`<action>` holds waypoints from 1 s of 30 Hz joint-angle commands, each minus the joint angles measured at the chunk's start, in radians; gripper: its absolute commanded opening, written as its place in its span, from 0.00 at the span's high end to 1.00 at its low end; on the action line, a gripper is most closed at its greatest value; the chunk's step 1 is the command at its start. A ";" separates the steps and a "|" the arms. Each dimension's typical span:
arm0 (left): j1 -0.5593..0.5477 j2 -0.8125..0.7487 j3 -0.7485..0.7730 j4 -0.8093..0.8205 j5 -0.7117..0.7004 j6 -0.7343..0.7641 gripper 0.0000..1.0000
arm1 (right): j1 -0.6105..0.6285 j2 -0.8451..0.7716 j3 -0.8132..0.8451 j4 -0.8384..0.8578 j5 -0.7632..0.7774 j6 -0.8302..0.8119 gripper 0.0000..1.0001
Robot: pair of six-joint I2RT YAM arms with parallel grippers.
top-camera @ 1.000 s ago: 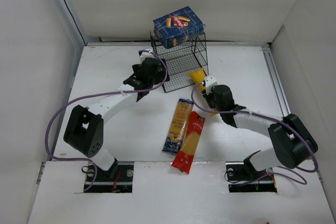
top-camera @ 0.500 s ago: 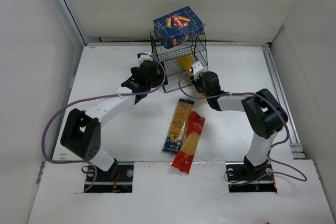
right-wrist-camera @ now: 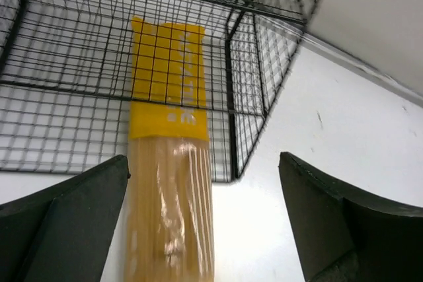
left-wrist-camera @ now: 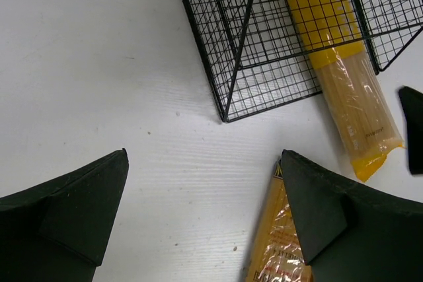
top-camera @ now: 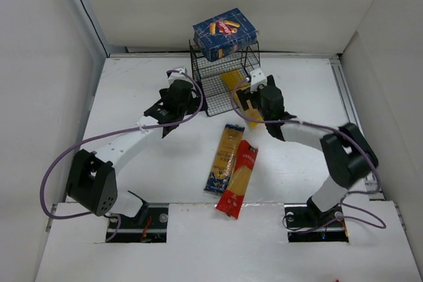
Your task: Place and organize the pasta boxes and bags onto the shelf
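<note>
The black wire shelf (top-camera: 215,85) stands at the back, with the dark blue pasta box (top-camera: 225,33) tilted on its top. The yellow bag (top-camera: 231,80) lies with its far end inside the shelf's (right-wrist-camera: 79,77) bottom tier; its clear end (right-wrist-camera: 168,196) sticks out between the fingers of my open right gripper (right-wrist-camera: 205,222), close to the left one. My left gripper (top-camera: 187,105) hangs open over bare table by the shelf's (left-wrist-camera: 264,44) front left corner. In front of the shelf lie the orange-tan bag (top-camera: 226,155) and the red bag (top-camera: 239,177), side by side.
White walls close in the table on the left, back and right. The orange-tan bag's (left-wrist-camera: 271,249) end lies under my left gripper's (left-wrist-camera: 205,216) right finger. The yellow bag (left-wrist-camera: 344,77) and a black fingertip (left-wrist-camera: 413,130) of the right gripper show in the left wrist view.
My right gripper carried the yellow bag forward into the shelf's bottom tier, then opened and let it go. The left arm shifted slightly toward the front and left.
</note>
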 commanded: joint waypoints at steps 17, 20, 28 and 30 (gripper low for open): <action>-0.071 -0.273 -0.189 -0.131 -0.015 -0.178 0.00 | 0.660 -0.421 -0.165 -1.043 0.195 0.960 0.01; -0.089 -0.317 -0.199 -0.150 -0.001 -0.169 0.00 | 0.731 -0.364 -0.153 -1.161 0.231 1.112 0.01; -0.099 -0.408 -0.219 -0.139 0.009 -0.146 0.00 | 0.825 -0.402 -0.323 -1.026 0.154 1.250 0.01; -0.099 -0.408 -0.219 -0.139 0.009 -0.146 0.00 | 0.825 -0.427 -0.345 -1.026 0.154 1.250 0.01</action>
